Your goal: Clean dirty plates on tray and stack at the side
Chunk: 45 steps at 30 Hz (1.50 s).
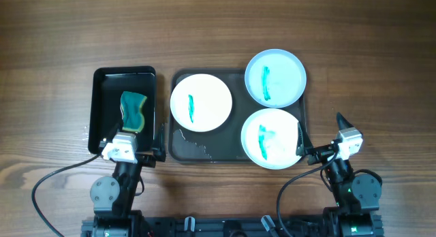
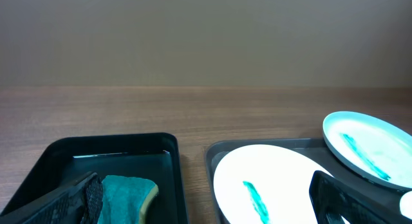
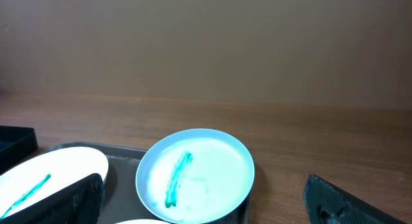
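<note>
**Overhead:** The tray [image 1: 204, 154] sits mid-worktop [image 1: 218, 26] and carries three smeared plates. The left plate [image 1: 201, 103], at the tray's 9 o'clock, is white with one short teal streak. The far plate [image 1: 275, 77], pale blue with a longer streak, overhangs the rim at 1 o'clock. The near plate [image 1: 272, 138], at 4 o'clock, shows a streak beside a fainter smudge and hides that corner of the tray. Droplets speckle the bare tray floor at 7 o'clock. The left hand [image 1: 131, 144] hangs open over the 6 o'clock end of the black tray [image 1: 102, 94], where a green sponge [image 1: 134, 111] lies. The right hand [image 1: 319, 124] is spread wide and holds nothing. One of its fingers crosses the near plate's 3 o'clock edge; contact cannot be judged.

**Left wrist:** Both fingers [image 2: 71, 201] are cropped by the bottom edge, far apart. The sponge is partly hidden behind one of them. The left plate is cut off at 6 o'clock, and the near plate is only a sliver at 4 o'clock.

**Right wrist:** The far plate shows whole at centre. The left plate is clipped at 8 o'clock, and the near plate is a thin arc along the bottom edge. The fingers [image 3: 347, 201] fill the lower corners.
</note>
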Each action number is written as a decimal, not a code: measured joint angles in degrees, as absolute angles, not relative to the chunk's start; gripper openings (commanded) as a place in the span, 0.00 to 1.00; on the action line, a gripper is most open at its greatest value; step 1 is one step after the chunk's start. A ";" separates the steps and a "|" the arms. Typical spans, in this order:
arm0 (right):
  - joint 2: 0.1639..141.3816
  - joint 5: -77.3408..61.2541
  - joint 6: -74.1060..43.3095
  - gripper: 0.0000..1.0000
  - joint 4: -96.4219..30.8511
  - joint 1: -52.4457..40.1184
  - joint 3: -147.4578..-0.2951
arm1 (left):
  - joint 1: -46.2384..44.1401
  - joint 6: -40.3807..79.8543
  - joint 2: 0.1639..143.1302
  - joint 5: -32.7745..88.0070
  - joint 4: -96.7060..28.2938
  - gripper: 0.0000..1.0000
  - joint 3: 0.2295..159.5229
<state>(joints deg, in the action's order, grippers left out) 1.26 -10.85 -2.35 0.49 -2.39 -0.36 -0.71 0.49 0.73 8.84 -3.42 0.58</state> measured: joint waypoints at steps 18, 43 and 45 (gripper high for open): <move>1.26 -10.85 -2.35 1.00 0.49 -2.39 -0.36 | -0.71 0.49 0.73 8.84 -3.42 1.00 0.58; 49.43 -23.55 -1.63 1.00 -28.29 -2.48 -50.85 | -0.75 0.47 40.29 11.00 -39.99 1.00 51.11; 60.69 -23.62 -1.63 1.00 -38.44 -2.48 -62.00 | -0.75 0.47 53.56 11.03 -50.46 1.00 64.97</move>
